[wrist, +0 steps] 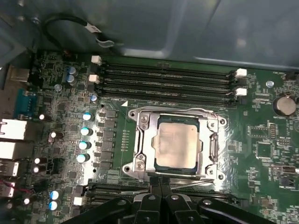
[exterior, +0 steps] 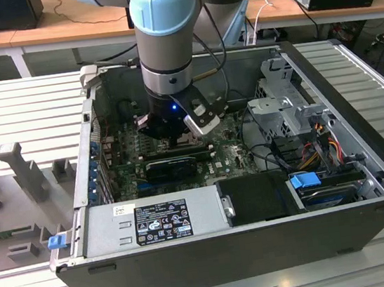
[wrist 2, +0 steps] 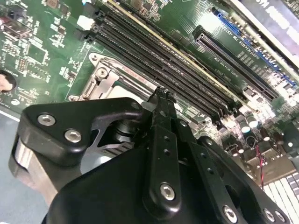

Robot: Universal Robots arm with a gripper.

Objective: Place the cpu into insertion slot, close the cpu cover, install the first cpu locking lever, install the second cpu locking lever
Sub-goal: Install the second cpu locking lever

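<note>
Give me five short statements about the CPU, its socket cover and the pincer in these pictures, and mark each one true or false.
1. The cpu sits in the insertion slot, its silvery face showing. True.
2. The cpu cover stands raised open. False: in the first wrist view it lies flat around the chip, which shows through its window.
3. The pincer holds the cpu. False: its tips are together at the socket's edge, beside the cover, with nothing between them.
4. The memory slots beside the socket are empty. True.
5. The arm is working outside the computer case. False: in the exterior view it reaches down into the open case, over the motherboard.
</note>
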